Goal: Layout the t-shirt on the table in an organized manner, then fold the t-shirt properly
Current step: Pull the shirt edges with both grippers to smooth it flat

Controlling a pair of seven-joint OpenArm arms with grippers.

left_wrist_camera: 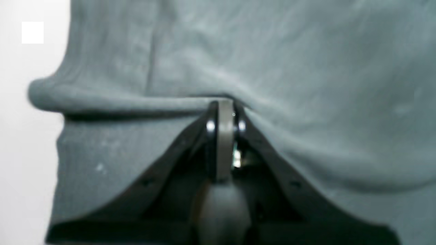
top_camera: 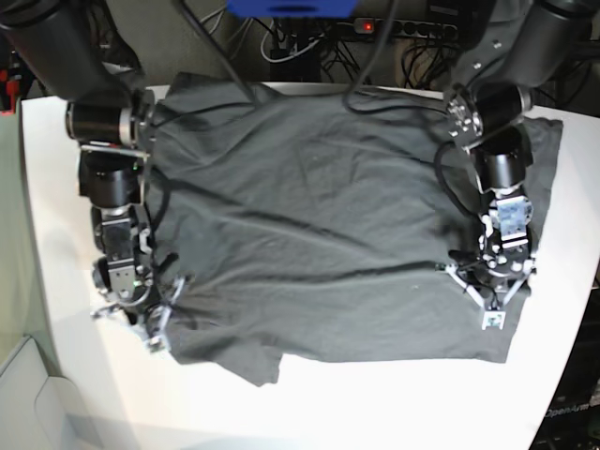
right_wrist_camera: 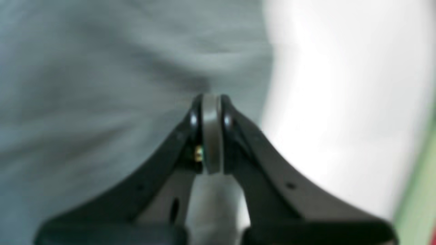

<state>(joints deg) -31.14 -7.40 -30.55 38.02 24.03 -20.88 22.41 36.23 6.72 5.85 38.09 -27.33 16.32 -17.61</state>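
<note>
The dark grey t-shirt (top_camera: 319, 206) lies spread and wrinkled over most of the white table (top_camera: 375, 403). A long crease runs across it between my two grippers. At the shirt's right side, my left gripper (top_camera: 494, 302) is pressed down on the cloth. In the left wrist view the left gripper (left_wrist_camera: 224, 102) is shut, with a rolled fold of the t-shirt (left_wrist_camera: 272, 51) pinched at its tips. My right gripper (top_camera: 159, 323) sits at the shirt's lower left edge. Seen from the right wrist, that gripper (right_wrist_camera: 211, 97) is shut on puckered t-shirt cloth (right_wrist_camera: 102, 68) beside bare table (right_wrist_camera: 340, 102).
Black cables and a power strip (top_camera: 412, 28) lie behind the table's far edge, next to a blue object (top_camera: 291, 7). Bare white table shows along the front and the left side (top_camera: 47, 187). A pale object (top_camera: 28, 394) sits off the front left corner.
</note>
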